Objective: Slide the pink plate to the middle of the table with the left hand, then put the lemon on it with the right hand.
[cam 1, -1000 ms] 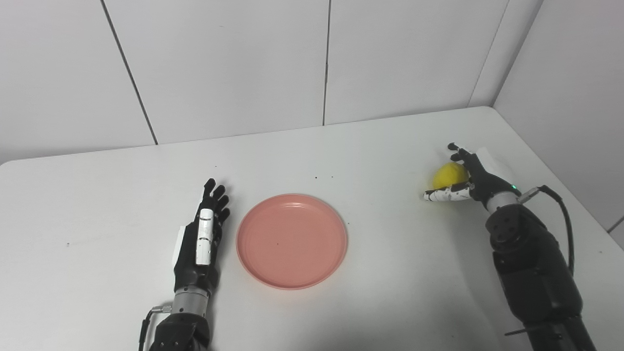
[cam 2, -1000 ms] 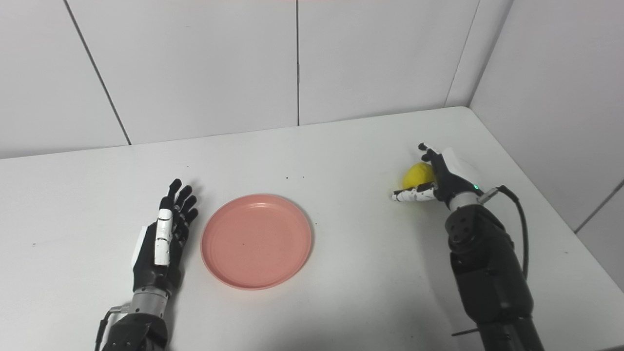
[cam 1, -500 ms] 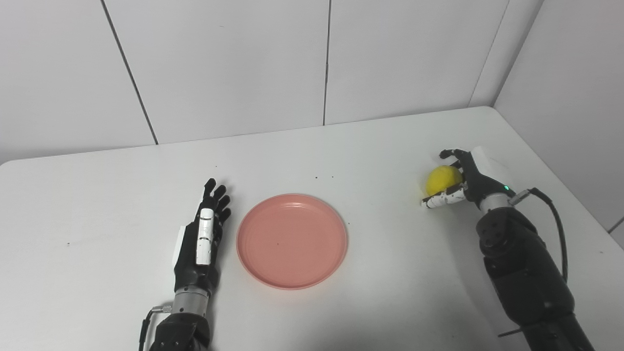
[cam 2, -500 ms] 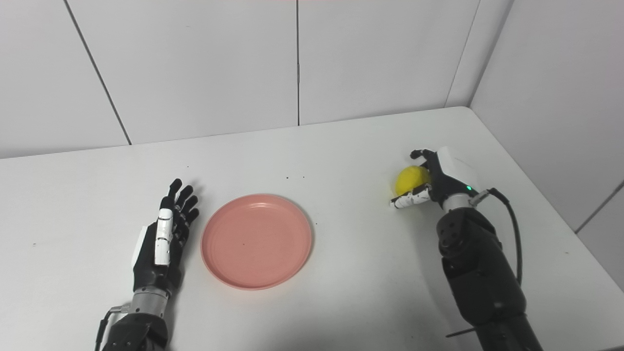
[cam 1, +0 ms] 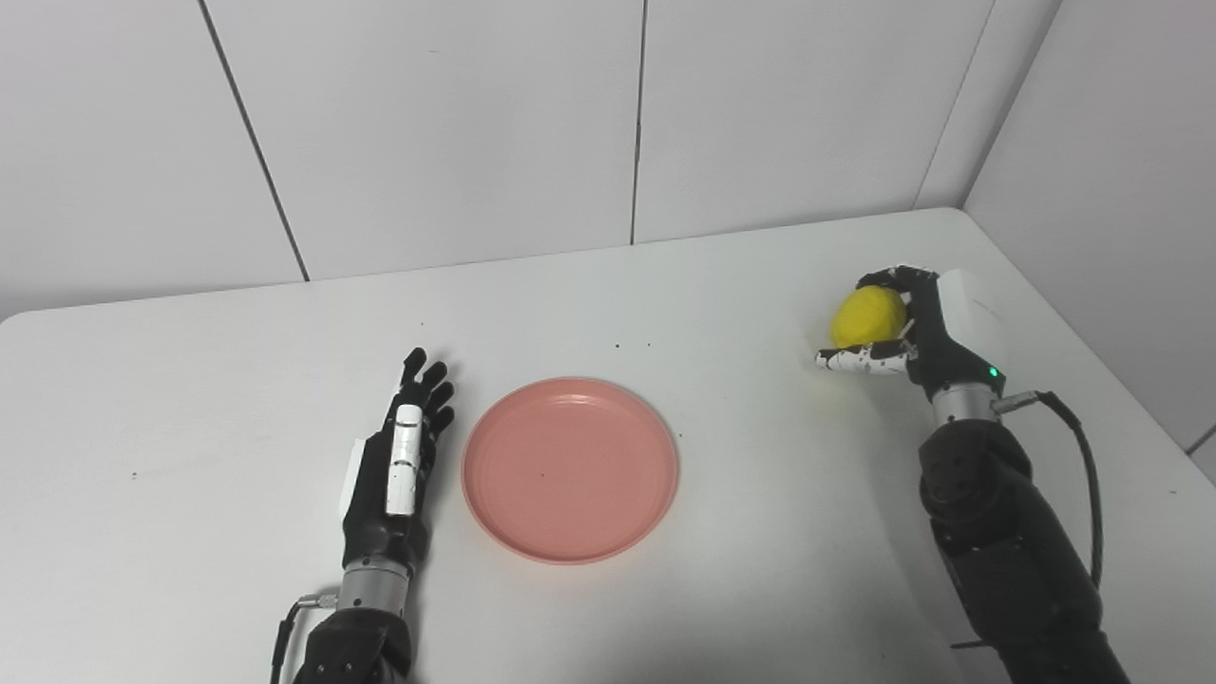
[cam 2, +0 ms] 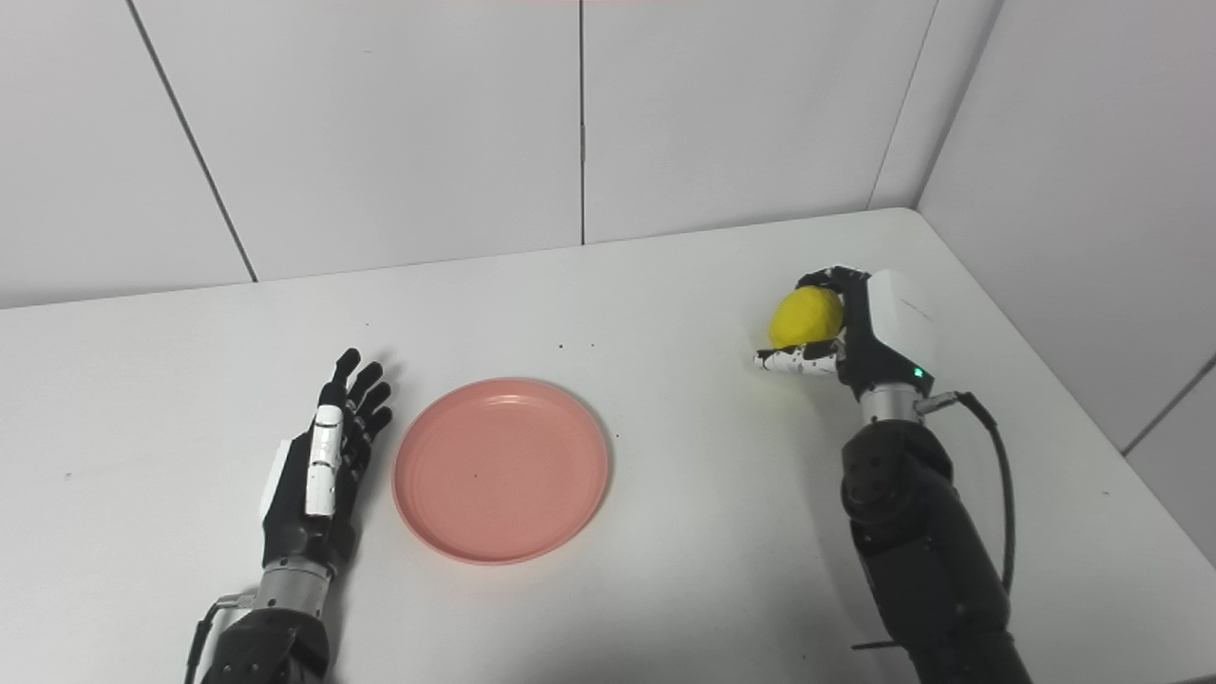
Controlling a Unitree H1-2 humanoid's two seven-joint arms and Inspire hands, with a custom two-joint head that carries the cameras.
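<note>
The pink plate (cam 1: 569,469) lies flat near the middle of the white table (cam 1: 190,380), with nothing on it. Just left of its rim my left hand (cam 1: 397,467) rests open, fingers straight and pointing away, a small gap from the plate. At the right, my right hand (cam 1: 912,323) is shut on the yellow lemon (cam 1: 866,316), fingers curled over its top and thumb beneath, holding it lifted off the table, well right of the plate. The same lemon (cam 2: 805,315) shows in the right eye view.
White panelled walls close the table's far side and right side. The table's right edge runs close beside my right arm (cam 1: 1007,541). A black cable (cam 1: 1083,456) loops from the right wrist.
My right hand closed around the lemon and lifted it off the table, rising and turning more upright. The left hand and the plate stayed in place.
</note>
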